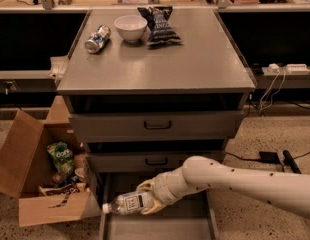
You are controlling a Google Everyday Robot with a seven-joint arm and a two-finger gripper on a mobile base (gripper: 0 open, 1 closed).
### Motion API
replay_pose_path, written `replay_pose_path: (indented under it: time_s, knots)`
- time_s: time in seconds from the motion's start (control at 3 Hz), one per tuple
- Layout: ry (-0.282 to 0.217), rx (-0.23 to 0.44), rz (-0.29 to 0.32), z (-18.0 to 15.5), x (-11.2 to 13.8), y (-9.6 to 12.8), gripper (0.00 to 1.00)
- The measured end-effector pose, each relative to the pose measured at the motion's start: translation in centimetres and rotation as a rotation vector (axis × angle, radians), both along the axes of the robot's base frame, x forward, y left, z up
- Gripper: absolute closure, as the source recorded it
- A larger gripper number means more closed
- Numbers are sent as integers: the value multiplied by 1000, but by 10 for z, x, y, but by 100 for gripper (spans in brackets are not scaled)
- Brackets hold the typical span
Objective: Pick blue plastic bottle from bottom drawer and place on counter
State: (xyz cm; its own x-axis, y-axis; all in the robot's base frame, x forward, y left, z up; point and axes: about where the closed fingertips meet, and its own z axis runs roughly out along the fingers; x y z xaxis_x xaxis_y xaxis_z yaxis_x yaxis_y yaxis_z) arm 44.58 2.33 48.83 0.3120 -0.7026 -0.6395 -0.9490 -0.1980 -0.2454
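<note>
The blue plastic bottle (128, 203) lies on its side in my gripper (146, 199), white cap pointing left, held above the open bottom drawer (157, 228). The cap end reaches over the drawer's left wall. My gripper is shut on the bottle's base end, and my white arm (235, 180) comes in from the right. The counter (195, 59) is the grey cabinet top above, well higher than the bottle.
On the counter's far side lie a silver-and-blue can (97, 39), a white bowl (130, 28) and a dark chip bag (159, 25). Two shut drawers with dark handles (157, 125) sit above the open one. An open cardboard box (32, 179) with litter stands at the left.
</note>
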Motion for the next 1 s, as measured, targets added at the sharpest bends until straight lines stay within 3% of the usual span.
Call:
replay_pose_path:
  time_s: [0.33, 0.67, 1.0]
  knots:
    - [15, 62, 0, 5, 0, 1, 100]
    - [-24, 198, -2, 52, 8, -7, 100]
    - [-90, 318, 6, 129, 11, -31, 100]
